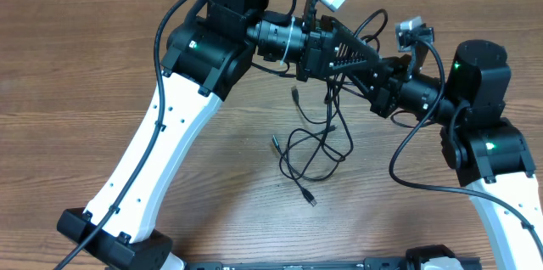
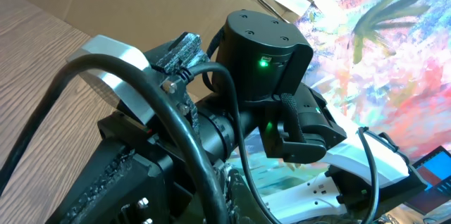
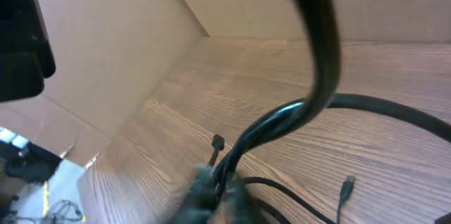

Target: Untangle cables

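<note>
Wood-grain desk; cables lie in loose loops mid-desk, strands rising toward 1 o'clock; there, left fingers sit pressed together; right fingers just beside them, apart or together I cannot tell.

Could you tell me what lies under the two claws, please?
The cables sprawl in loose loops on the table, with plug ends showing. Their upper strands run up under the left claw and right claw, hidden there.

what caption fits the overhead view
The left arm and right arm meet above tangled black cables on a wooden table.
</note>
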You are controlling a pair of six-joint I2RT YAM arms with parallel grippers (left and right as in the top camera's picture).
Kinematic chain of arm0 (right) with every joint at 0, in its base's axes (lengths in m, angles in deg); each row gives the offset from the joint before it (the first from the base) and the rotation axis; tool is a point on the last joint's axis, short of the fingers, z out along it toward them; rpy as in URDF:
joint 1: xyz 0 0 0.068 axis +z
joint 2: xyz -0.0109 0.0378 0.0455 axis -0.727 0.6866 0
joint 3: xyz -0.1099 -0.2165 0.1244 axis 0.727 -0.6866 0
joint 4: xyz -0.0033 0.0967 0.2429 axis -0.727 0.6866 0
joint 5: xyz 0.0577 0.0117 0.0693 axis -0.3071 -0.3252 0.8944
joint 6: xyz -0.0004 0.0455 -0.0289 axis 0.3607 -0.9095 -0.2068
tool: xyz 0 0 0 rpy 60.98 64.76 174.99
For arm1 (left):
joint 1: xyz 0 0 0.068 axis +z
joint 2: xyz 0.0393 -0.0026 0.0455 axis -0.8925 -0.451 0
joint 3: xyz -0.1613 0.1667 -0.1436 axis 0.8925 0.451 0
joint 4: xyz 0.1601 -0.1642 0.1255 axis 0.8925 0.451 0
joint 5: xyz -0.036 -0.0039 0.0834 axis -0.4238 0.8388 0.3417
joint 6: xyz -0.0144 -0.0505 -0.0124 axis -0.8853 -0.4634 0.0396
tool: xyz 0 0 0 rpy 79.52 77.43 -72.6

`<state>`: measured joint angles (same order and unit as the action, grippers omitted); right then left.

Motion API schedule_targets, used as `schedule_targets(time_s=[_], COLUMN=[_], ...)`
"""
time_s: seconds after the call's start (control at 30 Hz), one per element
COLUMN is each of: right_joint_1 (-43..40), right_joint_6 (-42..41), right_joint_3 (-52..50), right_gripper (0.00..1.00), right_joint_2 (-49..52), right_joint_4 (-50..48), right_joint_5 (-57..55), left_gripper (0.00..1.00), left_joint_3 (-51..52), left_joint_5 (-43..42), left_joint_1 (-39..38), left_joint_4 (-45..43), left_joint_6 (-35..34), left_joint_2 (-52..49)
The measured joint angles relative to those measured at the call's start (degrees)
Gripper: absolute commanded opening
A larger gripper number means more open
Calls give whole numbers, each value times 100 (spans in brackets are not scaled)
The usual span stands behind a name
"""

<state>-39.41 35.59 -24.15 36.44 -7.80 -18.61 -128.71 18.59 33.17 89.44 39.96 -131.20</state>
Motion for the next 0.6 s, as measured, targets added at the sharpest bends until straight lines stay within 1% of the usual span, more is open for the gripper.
schedule_targets(time_s=[0.03, 0.1, 0.13, 0.17, 0.2, 0.23, 0.27, 0.3, 0.33, 0.37, 0.4, 0.47, 0.5, 0.6], right_joint_1=[0, 0, 0, 0, 0, 0, 0, 0, 0, 0, 0, 0, 0, 0], right_joint_6=[9, 35, 26, 28, 26, 31, 22, 24, 7, 22, 28, 37, 35, 31], right_joint_3=[0, 0, 0, 0, 0, 0, 0, 0, 0, 0, 0, 0, 0, 0], right_gripper=[66, 68, 68, 64, 53, 36, 25, 22, 22, 34, 39, 53, 57, 57], right_joint_2=[2, 2, 2, 0, 0, 0, 0, 0, 2, 2, 0, 2, 0, 2], right_joint_4=[-7, -17, -33, -48, -61, -66, -72, -79, -81, -81, -94, -109, -131, -166], right_joint_5=[13, 26, 28, 31, 31, 37, 33, 37, 42, 50, 50, 57, 68, 70], left_gripper=[4, 4, 4, 4, 4, 4, 4, 4, 4, 4, 4, 4, 4, 4], left_joint_3=[0, 0, 0, 0, 0, 0, 0, 0, 0, 0, 0, 0, 0, 0], left_joint_5=[-2, 0, -2, 0, -2, 0, -2, -2, -2, 0, -2, -4, -7, -55], left_joint_1=[0, 0, 0, 0, -2, -2, -2, -2, -2, -2, -2, -2, -7, -39], left_joint_4=[0, 0, 0, -2, -2, -2, -9, -15, -24, -44, -52, -70, -79, -81], left_joint_6=[-2, -15, -17, -17, -20, -20, -20, -20, -20, -22, -37, -42, -42, -44], left_joint_2=[0, 0, 0, 0, 0, 0, 0, 0, 0, 0, 0, 0, 0, 0])
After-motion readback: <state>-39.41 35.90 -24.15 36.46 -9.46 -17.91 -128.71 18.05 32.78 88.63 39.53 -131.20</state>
